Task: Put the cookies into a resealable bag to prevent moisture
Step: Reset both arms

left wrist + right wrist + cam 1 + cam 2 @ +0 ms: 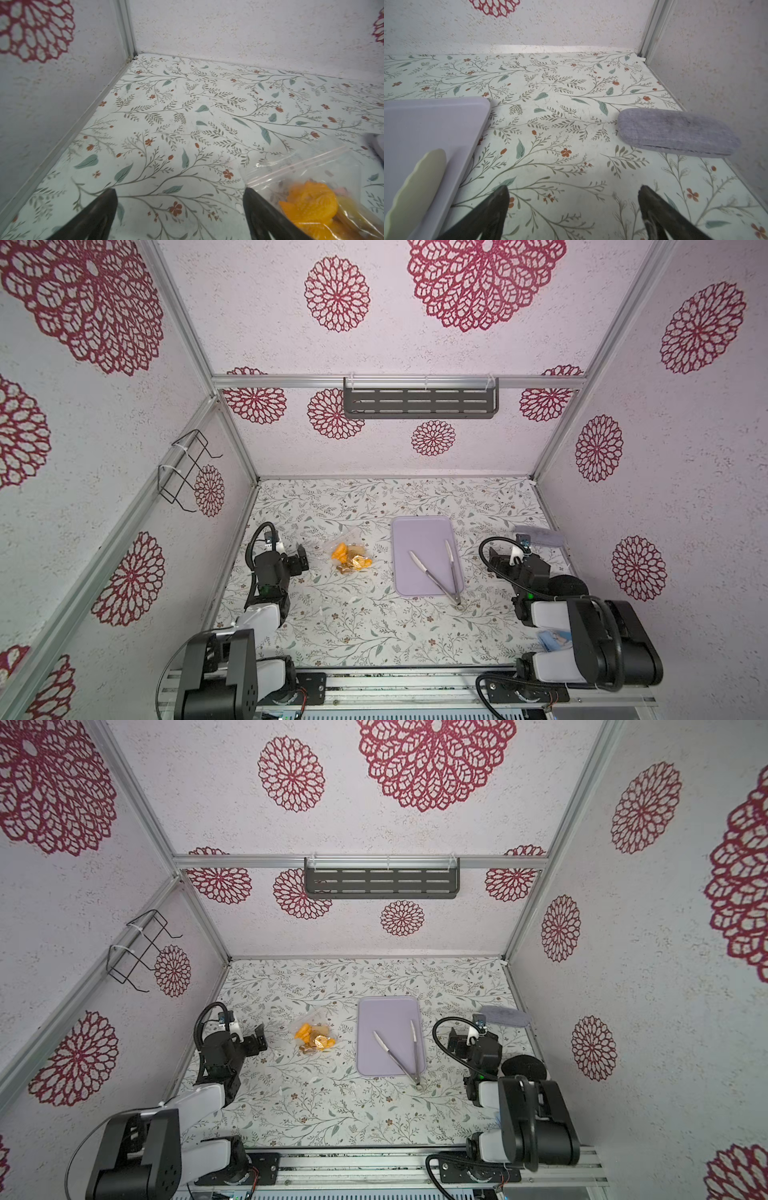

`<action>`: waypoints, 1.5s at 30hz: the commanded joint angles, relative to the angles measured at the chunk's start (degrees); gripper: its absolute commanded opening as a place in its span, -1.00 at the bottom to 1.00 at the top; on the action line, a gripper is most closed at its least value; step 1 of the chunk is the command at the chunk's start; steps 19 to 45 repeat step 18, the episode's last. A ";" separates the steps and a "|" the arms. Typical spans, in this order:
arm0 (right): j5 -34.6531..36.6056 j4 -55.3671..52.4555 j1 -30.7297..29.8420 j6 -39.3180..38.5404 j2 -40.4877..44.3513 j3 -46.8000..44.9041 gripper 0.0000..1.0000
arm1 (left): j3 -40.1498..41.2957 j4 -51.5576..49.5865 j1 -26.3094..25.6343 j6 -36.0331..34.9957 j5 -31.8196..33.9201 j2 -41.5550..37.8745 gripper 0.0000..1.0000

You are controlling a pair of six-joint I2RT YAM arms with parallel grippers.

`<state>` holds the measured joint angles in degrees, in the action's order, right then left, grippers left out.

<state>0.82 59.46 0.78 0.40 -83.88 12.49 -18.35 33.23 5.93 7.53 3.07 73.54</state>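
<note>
Lying on the floral tabletop [332, 626] between the left gripper [179, 190] and the lavender tray [419, 531], the crinkly clear resealable bag [348, 536] holds orange-yellow and brown cookies [350, 559], while this gripper and the right gripper [573, 187] have jaws spread, empty.

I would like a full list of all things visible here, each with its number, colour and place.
cookies: several, mostly orange-yellow, some brown, inside the bag
resealable bag: one, clear, on the table left of the tray
tray: one, lavender, mid-table
tongs: one pair, metal with pale tips, on the tray, joined end past its near edge
case: one, grey fabric, by the right wall
shelf: one, dark, slotted, on the back wall
wire rack: one, black, on the left wall
table: one, floral cover
left gripper: open, empty, beside the bag
right gripper: open, empty, between tray and case
</note>
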 commanded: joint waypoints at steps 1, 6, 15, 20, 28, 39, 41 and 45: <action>-0.96 17.49 0.37 -0.38 -3.52 -2.45 0.98 | -3.76 6.37 0.57 -3.55 -7.43 2.59 0.95; 3.36 7.99 -0.41 0.26 -3.79 2.49 0.98 | -2.08 21.94 1.74 -5.45 -8.96 13.38 0.95; 3.15 8.44 -0.78 -0.38 -3.87 2.20 0.98 | -5.06 17.17 5.58 0.03 -10.06 14.76 0.95; 3.07 8.26 -0.78 -0.28 -3.84 2.36 0.98 | -4.95 18.90 5.61 -0.04 -9.19 15.49 0.95; 3.07 8.26 -0.78 -0.28 -3.84 2.36 0.98 | -4.95 18.90 5.61 -0.04 -9.19 15.49 0.95; 3.07 8.26 -0.78 -0.28 -3.84 2.36 0.98 | -4.95 18.90 5.61 -0.04 -9.19 15.49 0.95; 3.07 8.26 -0.78 -0.28 -3.84 2.36 0.98 | -4.95 18.90 5.61 -0.04 -9.19 15.49 0.95; 3.07 8.26 -0.78 -0.28 -3.84 2.36 0.98 | -4.95 18.90 5.61 -0.04 -9.19 15.49 0.95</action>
